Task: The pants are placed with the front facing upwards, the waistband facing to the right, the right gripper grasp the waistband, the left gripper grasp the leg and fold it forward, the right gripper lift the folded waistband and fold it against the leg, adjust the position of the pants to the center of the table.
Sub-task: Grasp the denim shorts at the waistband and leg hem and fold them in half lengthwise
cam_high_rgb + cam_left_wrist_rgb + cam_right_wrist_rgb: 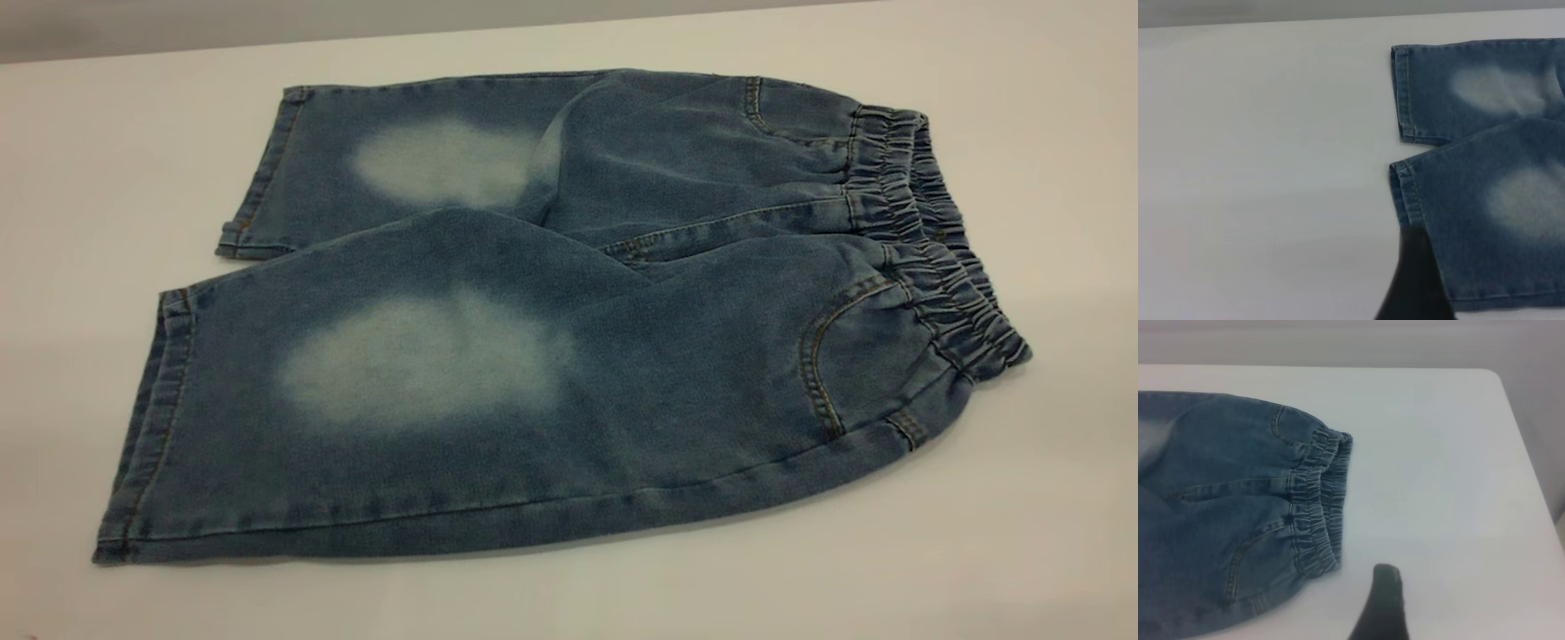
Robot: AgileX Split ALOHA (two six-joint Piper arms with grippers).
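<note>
Your pants (551, 356): soft faded denim, flat on matte white surface (1022, 498); ruched waistband (933, 258) right. Both grippers' finger state: cannot tell.

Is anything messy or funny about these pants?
A little. The pants lie flat on the table, waistband to the right, but the near leg overlaps the far leg at the crotch, leaving a diagonal fold. No tears or stains show.

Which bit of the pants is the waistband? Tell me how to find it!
Look at the white table, where blue denim pants lie flat. Follow the pants to their right end in the exterior view, away from the two leg openings. The waistband is the edge strip there: darker and tightly scrunched into little wrinkles, while the rest of the denim is smooth.
</note>
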